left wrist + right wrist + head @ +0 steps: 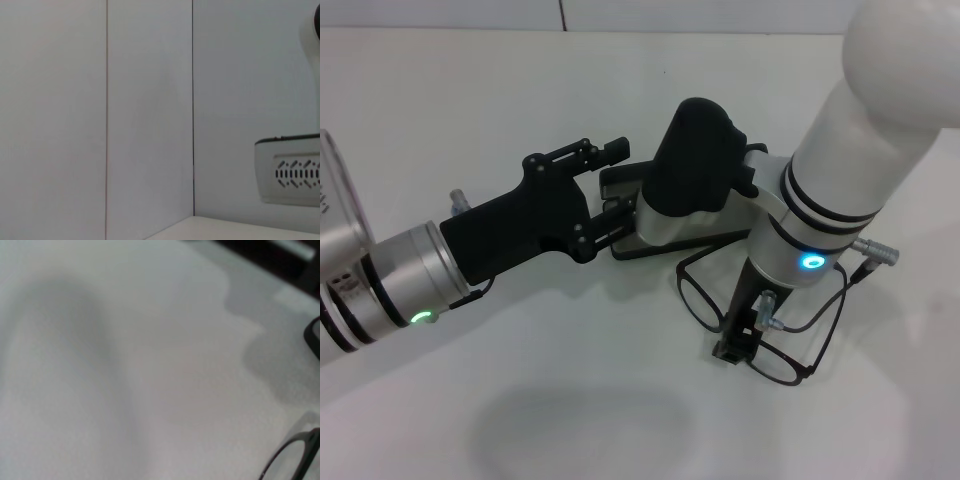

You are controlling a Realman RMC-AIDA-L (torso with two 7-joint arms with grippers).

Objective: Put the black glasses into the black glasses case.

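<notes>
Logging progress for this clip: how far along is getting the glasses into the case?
Early to midway. Done: nothing is stowed; the black glasses lie on the table, outside the black glasses case. In hand: the left gripper is well above the table, part open and pointing sideways, while the right gripper is down over the glasses frame; the head view doesn't show whether it grips. Left: lifting the glasses and placing them inside.

White table (470,120), seemingly pale panelled wall (150,110).

White table (570,400) bearing black glasses (705,300) and black glasses case (630,245).
</notes>
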